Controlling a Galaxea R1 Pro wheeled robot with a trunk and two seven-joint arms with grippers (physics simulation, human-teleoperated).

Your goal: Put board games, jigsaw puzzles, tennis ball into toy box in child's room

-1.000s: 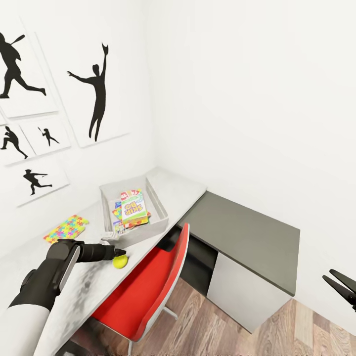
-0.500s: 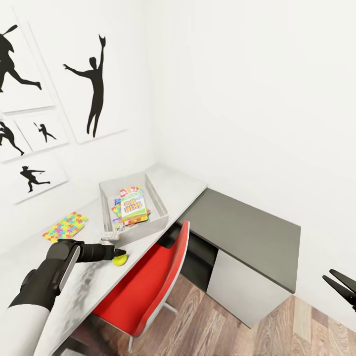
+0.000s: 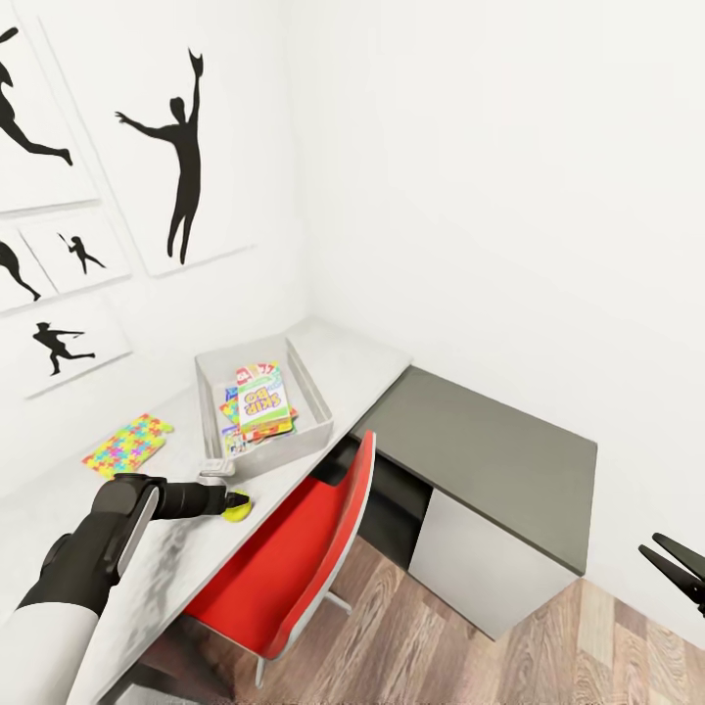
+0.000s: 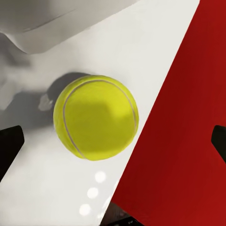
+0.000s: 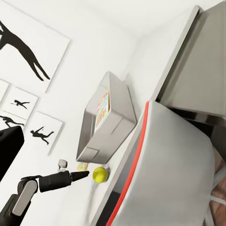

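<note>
Left end effector (image 3: 233, 501) spread wide around, not gripping, the tennis ball (image 4: 96, 117) near the desk (image 3: 176, 558) edge just before the toy box (image 3: 313, 403) holding the SKIP-BO game (image 3: 262, 401); right end effector (image 3: 676, 566) hanging open, well apart.

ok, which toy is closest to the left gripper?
The tennis ball, on the table edge right at the left gripper. The puzzle lies farther back; the games are in the bin.
</note>
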